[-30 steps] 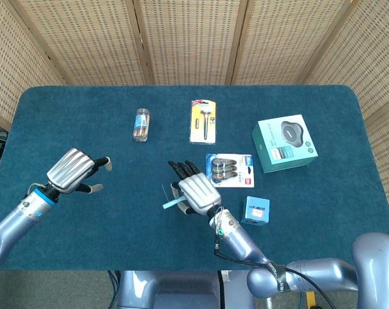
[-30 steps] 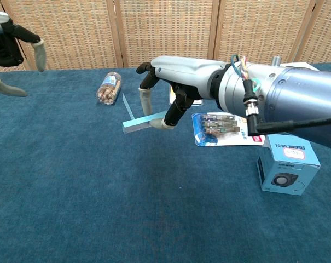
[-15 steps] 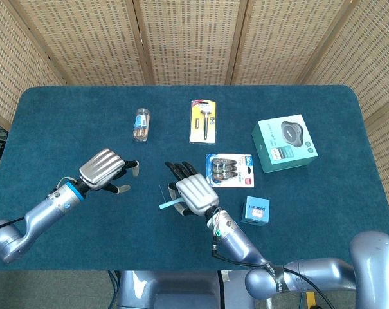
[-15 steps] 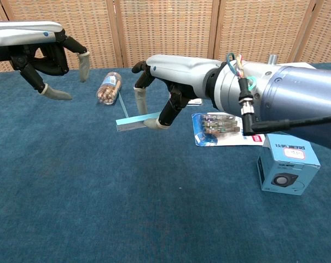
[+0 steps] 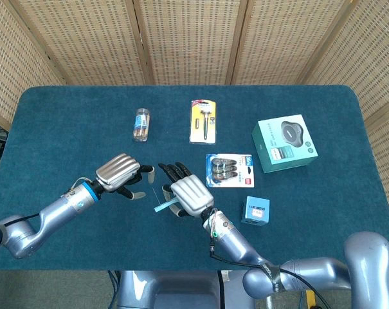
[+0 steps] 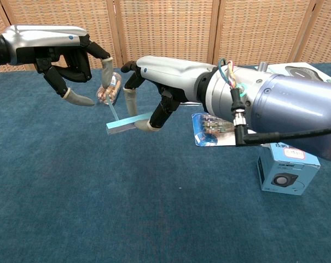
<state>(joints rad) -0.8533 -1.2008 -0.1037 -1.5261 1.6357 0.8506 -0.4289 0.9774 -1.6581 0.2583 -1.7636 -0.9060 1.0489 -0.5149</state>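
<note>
Right hand (image 6: 154, 90): pinched a light blue strip (image 6: 128, 121) between thumb and finger, above the blue cloth (image 5: 65, 122); other fingers spread
Left hand (image 6: 72, 60): hung just left of the strip; fingers apart, holding nothing
Behind: small bottle (image 5: 141, 124)
Right of hand: battery pack (image 5: 230, 170); small blue box (image 5: 256, 210)

Bright, even light; soft shadows; sharp focus.
</note>
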